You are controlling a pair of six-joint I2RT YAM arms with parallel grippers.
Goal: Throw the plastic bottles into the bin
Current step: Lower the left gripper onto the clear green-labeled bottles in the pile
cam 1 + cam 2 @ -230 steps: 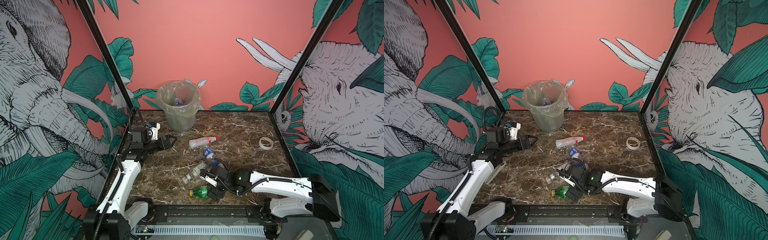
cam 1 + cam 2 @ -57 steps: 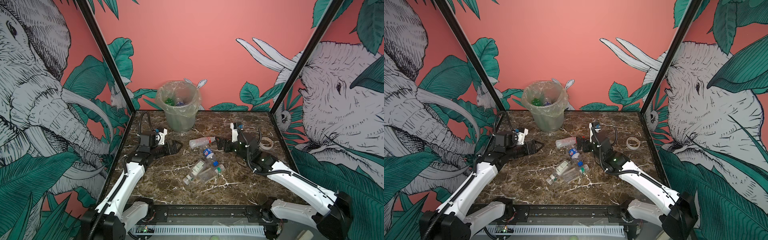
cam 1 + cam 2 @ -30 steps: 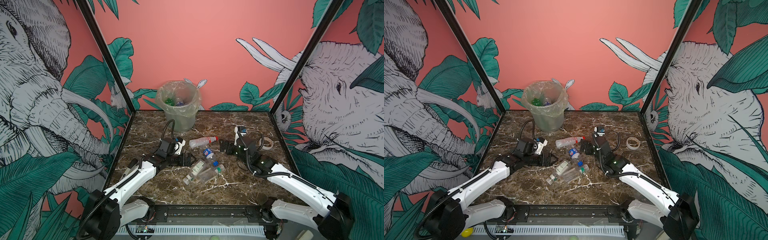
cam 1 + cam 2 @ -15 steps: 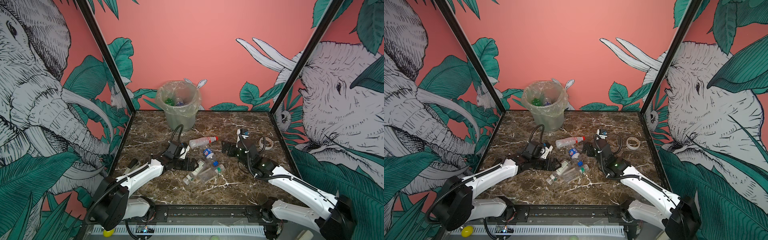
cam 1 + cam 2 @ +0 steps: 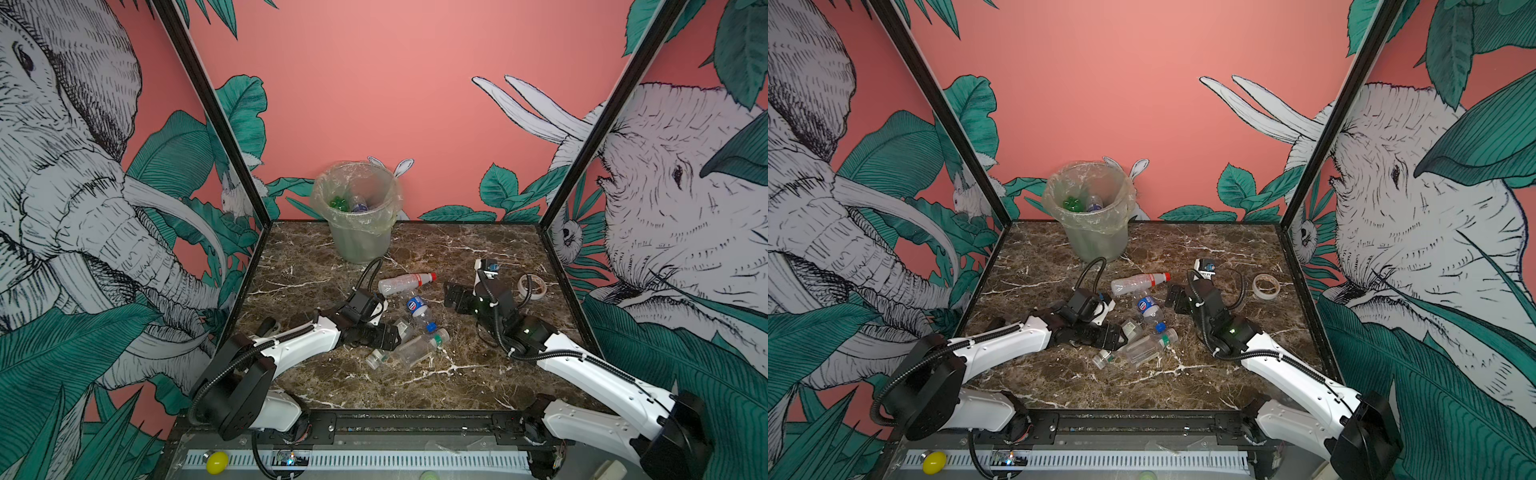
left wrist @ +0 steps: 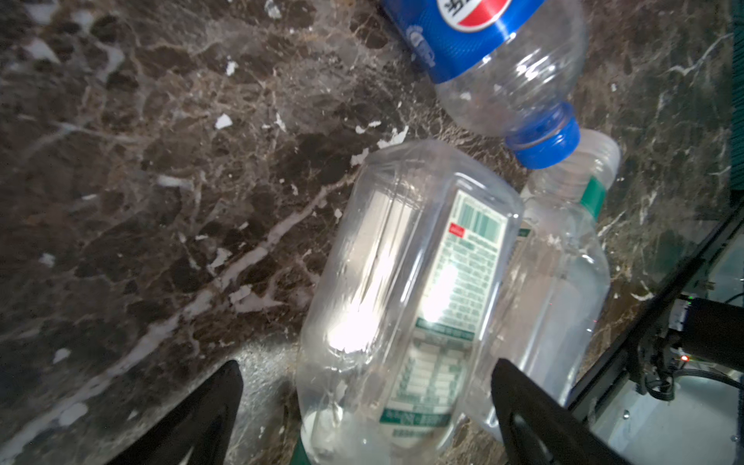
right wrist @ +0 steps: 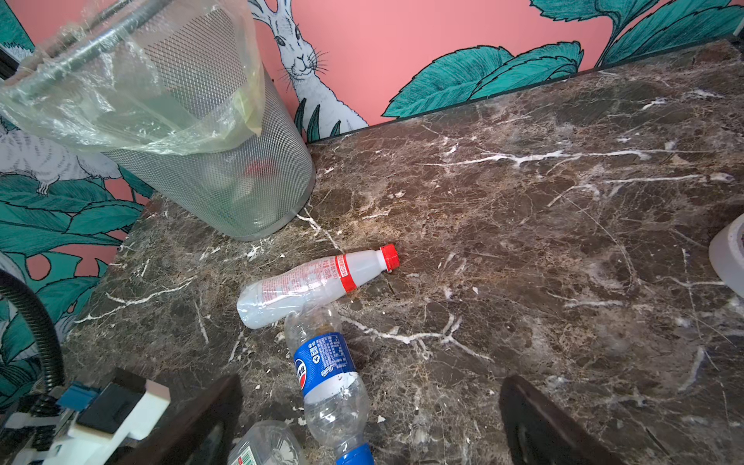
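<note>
Several plastic bottles lie in the middle of the marble table. My left gripper (image 5: 392, 333) (image 5: 1117, 332) (image 6: 366, 364) is open, its jaws on either side of a clear bottle with a green-and-white label (image 6: 402, 282) (image 5: 402, 328), with gaps on both sides. A second clear bottle (image 6: 563, 273) (image 5: 419, 345) lies against it. My right gripper (image 5: 451, 297) (image 5: 1173, 300) (image 7: 368, 422) is open and empty, well above the blue-labelled bottle (image 7: 326, 366) (image 5: 417, 308). The red-capped bottle (image 7: 310, 282) (image 5: 405, 282) lies beyond. The bin (image 5: 357, 237) (image 5: 1096, 243) (image 7: 225, 173) stands at the back and holds a green bottle (image 5: 340, 203).
A beige ring of tape (image 5: 533, 286) (image 5: 1266, 286) lies by the right wall behind my right arm. The capped neck of the clear green-labelled bottle (image 5: 376, 359) lies at the near side of the pile. Black frame posts and painted walls close in the table on three sides.
My left arm has reached further toward the middle and its open jaws now straddle the clear green-labelled bottle. My right gripper has risen well above the blue-labelled bottle.
</note>
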